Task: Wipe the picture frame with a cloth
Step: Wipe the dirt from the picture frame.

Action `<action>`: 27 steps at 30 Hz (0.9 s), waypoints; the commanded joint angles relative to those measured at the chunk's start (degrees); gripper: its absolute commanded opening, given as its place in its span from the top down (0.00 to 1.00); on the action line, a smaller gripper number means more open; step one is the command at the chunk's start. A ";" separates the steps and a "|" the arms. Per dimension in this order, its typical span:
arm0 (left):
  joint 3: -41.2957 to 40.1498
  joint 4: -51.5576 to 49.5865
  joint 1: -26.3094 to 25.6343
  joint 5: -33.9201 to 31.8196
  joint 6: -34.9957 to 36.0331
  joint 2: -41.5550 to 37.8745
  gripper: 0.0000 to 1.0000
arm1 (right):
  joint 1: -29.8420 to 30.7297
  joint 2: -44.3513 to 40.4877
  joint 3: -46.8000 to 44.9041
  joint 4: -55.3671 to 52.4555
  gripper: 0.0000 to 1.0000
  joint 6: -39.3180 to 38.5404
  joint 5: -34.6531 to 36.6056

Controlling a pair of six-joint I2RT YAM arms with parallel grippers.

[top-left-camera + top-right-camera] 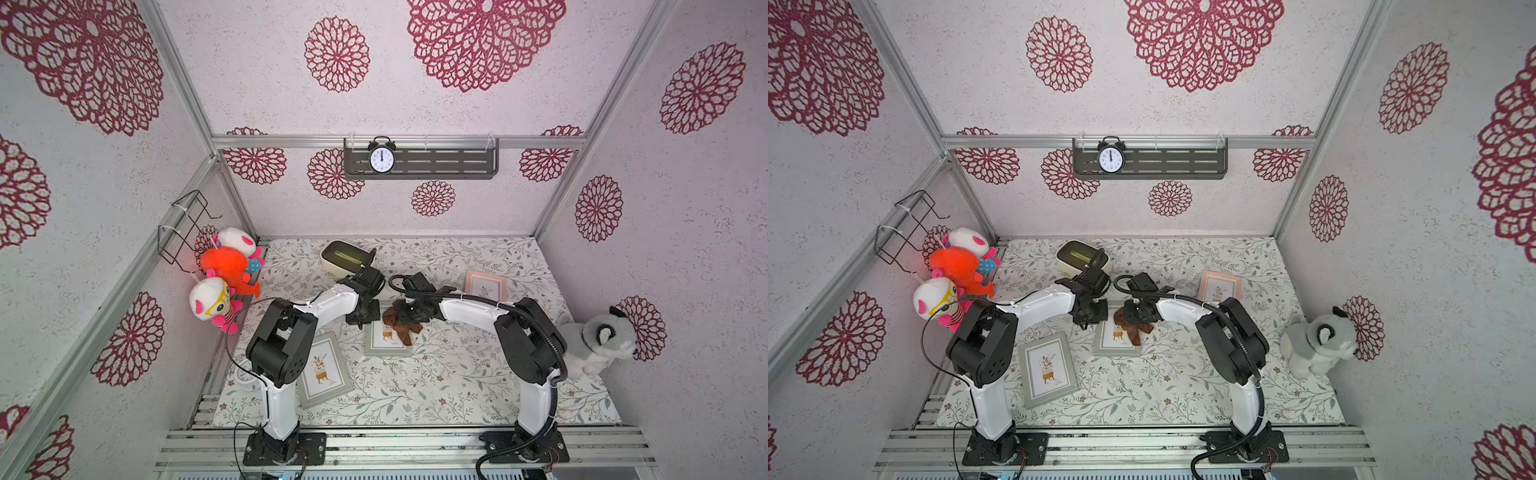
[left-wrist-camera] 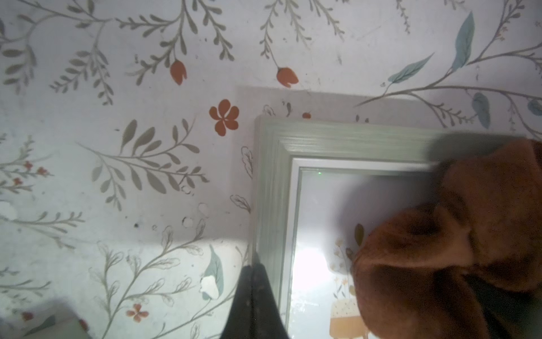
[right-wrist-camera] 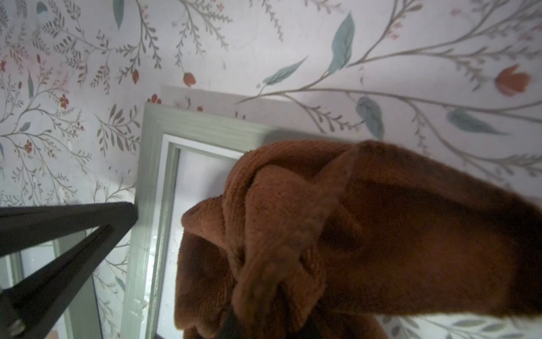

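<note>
Right tool (image 1: 411,316) clamped shut on rust-brown cloth (image 1: 402,328), bunched on green-grey picture frame (image 1: 384,348) mid-bench (image 1: 457,386), over its 1 o'clock corner. Frame long axis ran 12–6; bare glass lay toward 7 o'clock from cloth. Left tool (image 2: 253,286) shut, empty, touching frame's 10 o'clock edge.

Bare tabletop (image 1: 457,365) lies right of the middle frame (image 1: 382,348); another frame (image 1: 322,372) crowds its left

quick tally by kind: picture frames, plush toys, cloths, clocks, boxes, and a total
picture frames: 3 (two grey-green, one pink)
plush toys: 4 (three hanging on the side wall, one grey)
cloth: 1
alarm clock: 1
cream box: 1
total: 10
</note>
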 commanded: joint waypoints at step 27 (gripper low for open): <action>-8.43 4.68 -0.93 6.82 -1.62 0.36 0.90 | -0.61 -9.51 -15.28 2.13 1.00 -0.08 1.01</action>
